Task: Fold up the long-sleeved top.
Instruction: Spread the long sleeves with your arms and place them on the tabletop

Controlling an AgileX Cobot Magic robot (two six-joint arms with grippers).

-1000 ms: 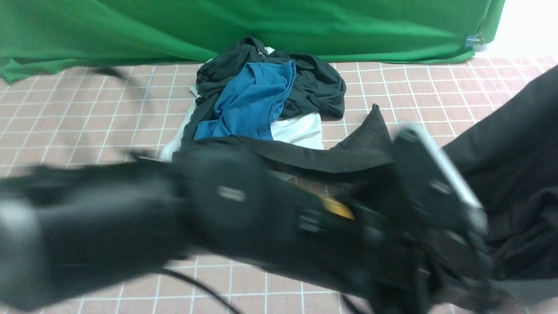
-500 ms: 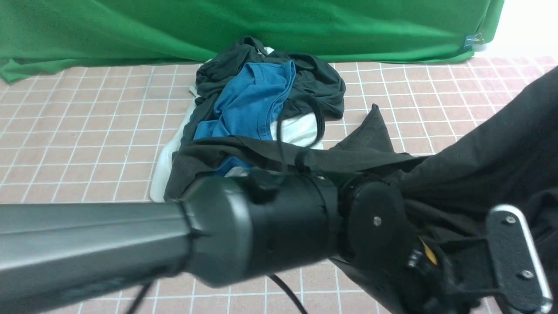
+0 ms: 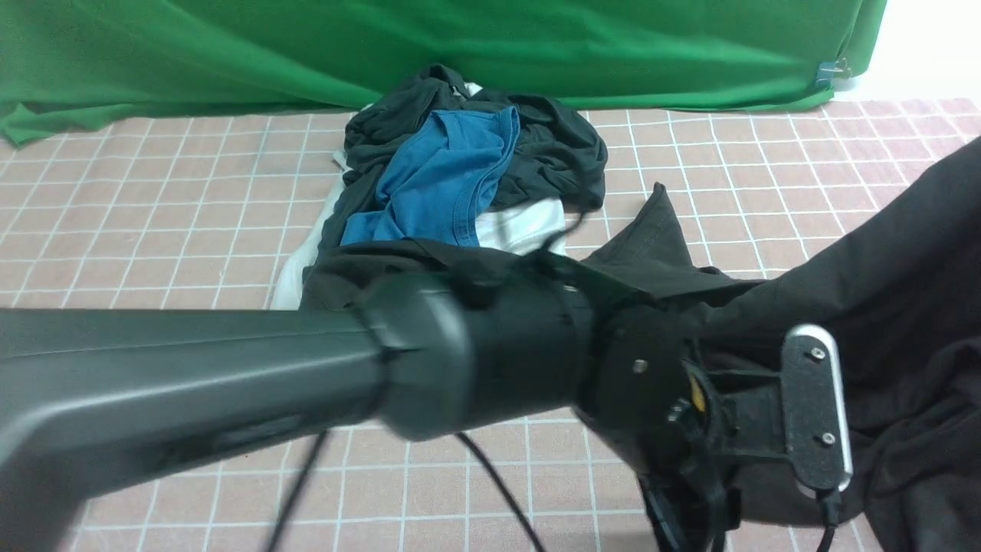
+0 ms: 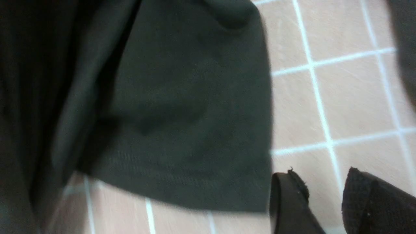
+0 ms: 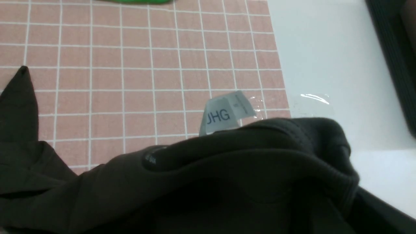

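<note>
The black long-sleeved top point(image 3: 881, 291) sprawls rumpled over the right of the pink-checked counter point(image 3: 153, 215). It rises in a slope toward the right edge of the front view, and one pointed corner lies near the clothes pile point(image 3: 467, 161). My left fingers point(image 4: 289, 201) stand apart with nothing between them, just beside a stitched edge of the dark knit. My right fingers are hidden under the ribbed neckline point(image 5: 325, 175), pinched closed on it; its white label point(image 5: 224, 113) reads "JHG".

A crumpled blue cotton T-shirt point(image 3: 441, 180) lay atop a dark greenish-black garment point(image 3: 556, 149) before the green cloth backdrop point(image 3: 306, 46).
</note>
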